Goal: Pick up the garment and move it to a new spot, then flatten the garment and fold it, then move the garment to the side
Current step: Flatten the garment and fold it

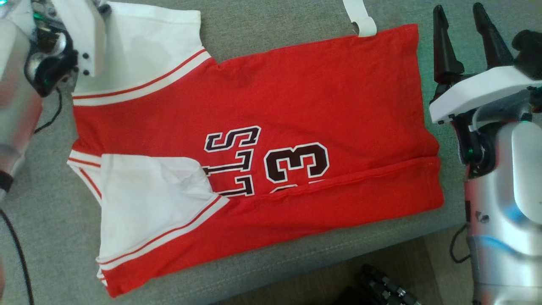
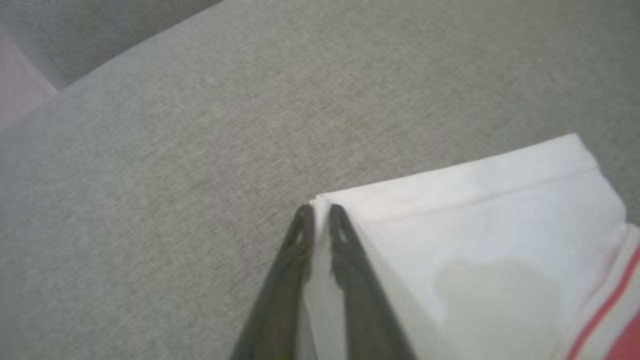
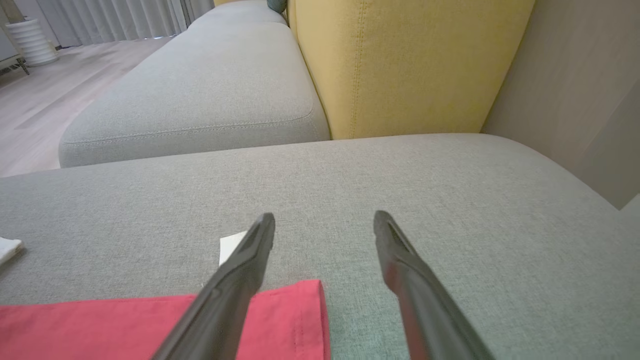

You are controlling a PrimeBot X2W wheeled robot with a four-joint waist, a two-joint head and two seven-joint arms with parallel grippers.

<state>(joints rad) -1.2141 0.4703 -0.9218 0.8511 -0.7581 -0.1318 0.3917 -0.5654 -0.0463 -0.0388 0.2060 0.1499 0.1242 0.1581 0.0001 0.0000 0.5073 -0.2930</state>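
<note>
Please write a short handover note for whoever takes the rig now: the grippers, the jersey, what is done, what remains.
Left gripper: shut on a corner of the far sleeve.
Right gripper: open, holding nothing, beside the hem corner of the jersey.
Jersey: spread on the grey cushion.
Done, it seems: near long edge and near sleeve folded in.
Left: fold the far sleeve in, finish folding, move the jersey aside.
</note>
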